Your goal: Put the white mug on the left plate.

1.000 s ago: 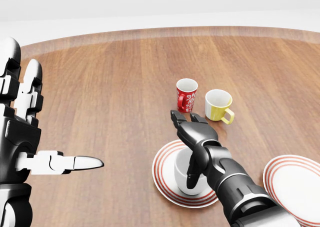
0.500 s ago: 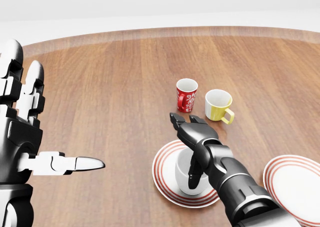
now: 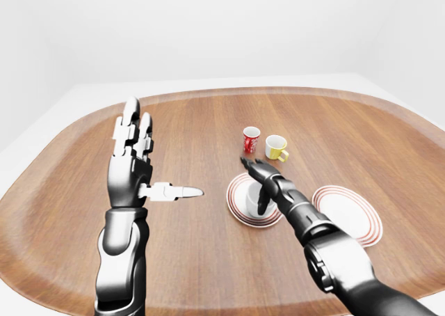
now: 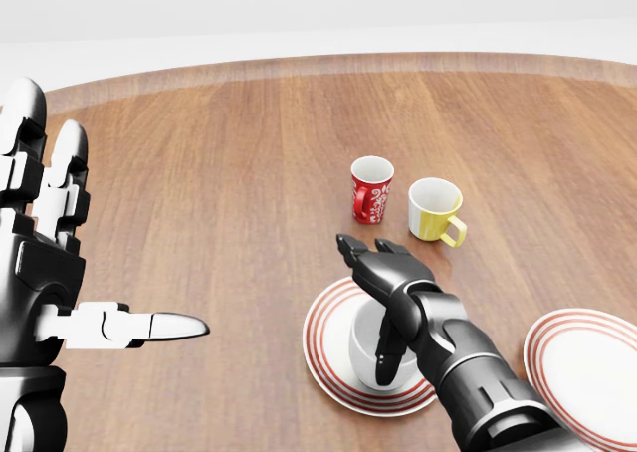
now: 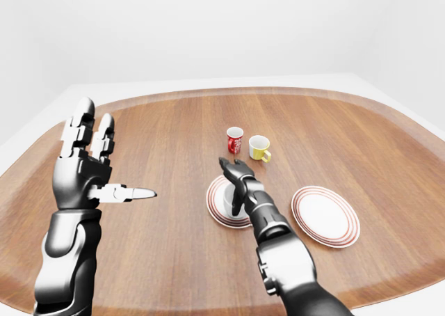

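Observation:
The white mug (image 4: 364, 344) stands upright on the left plate (image 4: 322, 357), a white plate with red rings low in the head view. My right hand (image 4: 373, 288) hovers over the mug's top, open. Its fingers (image 4: 348, 245) stretch out past the rim and its thumb (image 4: 386, 347) hangs down along the mug's side. The hand hides much of the mug. My left hand (image 4: 95, 233) is raised at the left edge, open, with fingers up, thumb pointing right and nothing in it.
A red patterned mug (image 4: 371, 188) and a yellow mug (image 4: 433, 210) stand side by side above the left plate. A second red-ringed plate (image 4: 587, 367) lies at the lower right. The wooden table (image 3: 208, 121) carries them all.
My right hand has drawn back slightly toward the bottom of the view, its fingertips lower over the mug. The mug stays on the plate. The left hand has barely moved.

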Tool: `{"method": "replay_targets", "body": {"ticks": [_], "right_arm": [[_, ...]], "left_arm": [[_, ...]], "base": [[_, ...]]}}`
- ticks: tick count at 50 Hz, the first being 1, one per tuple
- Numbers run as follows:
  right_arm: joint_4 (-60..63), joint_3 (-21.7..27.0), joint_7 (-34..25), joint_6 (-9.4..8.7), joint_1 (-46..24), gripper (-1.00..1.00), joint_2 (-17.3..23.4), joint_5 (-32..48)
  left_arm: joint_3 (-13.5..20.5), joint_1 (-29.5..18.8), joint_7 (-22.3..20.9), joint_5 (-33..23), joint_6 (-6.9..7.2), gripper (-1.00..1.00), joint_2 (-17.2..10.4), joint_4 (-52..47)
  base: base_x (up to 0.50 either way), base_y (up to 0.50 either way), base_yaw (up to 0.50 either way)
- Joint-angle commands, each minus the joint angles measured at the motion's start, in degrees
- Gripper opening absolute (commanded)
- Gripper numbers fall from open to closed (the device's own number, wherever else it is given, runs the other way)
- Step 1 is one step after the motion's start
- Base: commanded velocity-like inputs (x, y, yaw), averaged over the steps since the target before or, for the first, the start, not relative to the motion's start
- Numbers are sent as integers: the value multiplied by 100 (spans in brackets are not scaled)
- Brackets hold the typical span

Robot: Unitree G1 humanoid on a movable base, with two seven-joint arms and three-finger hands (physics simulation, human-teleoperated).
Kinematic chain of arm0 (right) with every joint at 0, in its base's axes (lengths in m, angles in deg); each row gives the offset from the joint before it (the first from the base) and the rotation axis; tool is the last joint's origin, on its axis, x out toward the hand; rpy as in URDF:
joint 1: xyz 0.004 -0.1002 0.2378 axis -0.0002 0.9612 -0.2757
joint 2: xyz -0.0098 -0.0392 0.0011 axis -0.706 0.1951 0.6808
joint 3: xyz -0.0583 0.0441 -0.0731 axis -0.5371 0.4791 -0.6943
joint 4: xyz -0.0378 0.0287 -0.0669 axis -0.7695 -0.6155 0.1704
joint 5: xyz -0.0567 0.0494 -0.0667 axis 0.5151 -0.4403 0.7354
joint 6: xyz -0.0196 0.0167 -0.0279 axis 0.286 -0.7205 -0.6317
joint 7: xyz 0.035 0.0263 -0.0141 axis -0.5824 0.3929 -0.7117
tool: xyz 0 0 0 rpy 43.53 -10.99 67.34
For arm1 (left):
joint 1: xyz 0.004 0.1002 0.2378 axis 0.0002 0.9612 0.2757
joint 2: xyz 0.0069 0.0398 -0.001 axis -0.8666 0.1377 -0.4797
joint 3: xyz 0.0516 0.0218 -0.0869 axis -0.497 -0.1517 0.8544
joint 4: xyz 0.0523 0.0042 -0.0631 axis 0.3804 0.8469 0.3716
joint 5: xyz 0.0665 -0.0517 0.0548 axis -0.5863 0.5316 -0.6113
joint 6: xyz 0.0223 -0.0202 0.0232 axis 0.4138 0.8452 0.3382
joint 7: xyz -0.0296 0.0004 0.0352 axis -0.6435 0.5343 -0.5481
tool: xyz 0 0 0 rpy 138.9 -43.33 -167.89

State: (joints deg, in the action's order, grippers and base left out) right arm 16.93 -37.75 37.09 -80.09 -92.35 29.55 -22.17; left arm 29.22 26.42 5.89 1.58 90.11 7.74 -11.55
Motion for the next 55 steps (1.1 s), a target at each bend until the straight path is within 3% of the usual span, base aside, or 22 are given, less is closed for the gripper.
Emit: {"method": "replay_targets", "body": {"ticks": [1, 47, 55], "right_arm": [[115, -206, -8, 0, 210, 100, 28, 82], [2332, -122, -1225, 0, 1122, 100, 67, 281], [2777, -99, -1478, -74, 1293, 100, 46, 279]], "left_arm": [[-8, 10, -7, -4, 0, 98, 2, 2], [-20, 29, -2, -24, 0, 98, 13, 25], [-21, 20, 1, -26, 0, 98, 13, 28]], "base": [[0, 0, 0], [0, 0, 0], [0, 0, 0]]}}
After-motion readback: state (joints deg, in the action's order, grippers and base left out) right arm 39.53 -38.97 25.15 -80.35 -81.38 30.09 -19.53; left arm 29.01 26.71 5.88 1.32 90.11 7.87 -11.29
